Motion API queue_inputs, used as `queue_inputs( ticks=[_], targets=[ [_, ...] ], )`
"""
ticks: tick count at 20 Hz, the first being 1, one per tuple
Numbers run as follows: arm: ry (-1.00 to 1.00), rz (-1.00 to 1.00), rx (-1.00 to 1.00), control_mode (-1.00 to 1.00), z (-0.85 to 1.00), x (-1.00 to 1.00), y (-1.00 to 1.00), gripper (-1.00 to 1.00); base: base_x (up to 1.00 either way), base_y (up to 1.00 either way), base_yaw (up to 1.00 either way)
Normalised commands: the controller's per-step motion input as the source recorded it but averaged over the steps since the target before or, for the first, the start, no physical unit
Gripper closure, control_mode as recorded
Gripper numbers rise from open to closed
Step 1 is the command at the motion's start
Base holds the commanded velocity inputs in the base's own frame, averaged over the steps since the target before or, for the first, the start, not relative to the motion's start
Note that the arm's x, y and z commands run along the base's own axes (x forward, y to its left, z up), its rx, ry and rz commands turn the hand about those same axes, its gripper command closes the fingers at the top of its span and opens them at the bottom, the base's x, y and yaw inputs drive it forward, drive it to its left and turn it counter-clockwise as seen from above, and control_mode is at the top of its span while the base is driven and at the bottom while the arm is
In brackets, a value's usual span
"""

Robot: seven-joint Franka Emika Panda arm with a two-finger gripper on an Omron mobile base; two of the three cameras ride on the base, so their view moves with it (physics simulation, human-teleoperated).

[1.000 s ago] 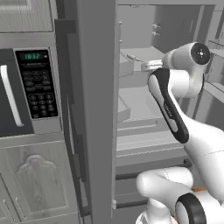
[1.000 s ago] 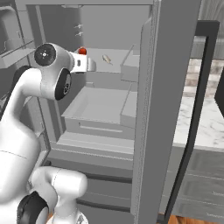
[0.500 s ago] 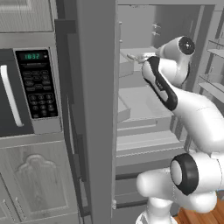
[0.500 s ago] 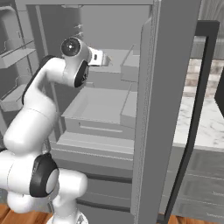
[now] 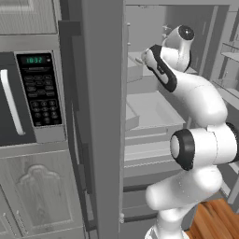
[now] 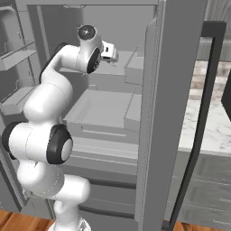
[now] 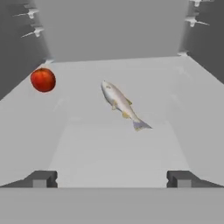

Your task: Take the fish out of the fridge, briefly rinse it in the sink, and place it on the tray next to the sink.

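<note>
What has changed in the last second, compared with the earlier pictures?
The arm has swung deeper into the fridge, carrying the pincer to the upper shelf. It now faces the fish, which lies ahead between its open jaws, not yet touched. Nothing was taken hold of or let go. The fridge door is still open; the base did not move.

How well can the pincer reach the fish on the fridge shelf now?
Probably yes. The pincer is open and faces the fish, which lies on the bare fridge shelf ahead with nothing between them. The red fruit sits off to one side, apart from the fish.
</note>
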Motion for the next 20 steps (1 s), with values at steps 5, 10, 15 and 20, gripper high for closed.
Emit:
queue_inputs(
  ticks=[5, 10, 15, 20],
  targets=[
    [0.03, 0.00, -0.01, -1.00, -0.26, 0.01, 0.00, -1.00, 0.00, 0.00, 0.00],
    [0.01, 0.00, 0.00, -1.00, -0.45, 0.02, 0.00, -1.00, 0.00, 0.00, 0.00],
    [0.00, 0.00, 0.00, -1.00, -0.22, 0.23, 0.00, -1.00, 0.00, 0.00, 0.00],
    [0.01, 0.00, 0.00, -1.00, 0.00, 0.49, 0.00, -1.00, 0.00, 0.00, 0.00]
  ],
)
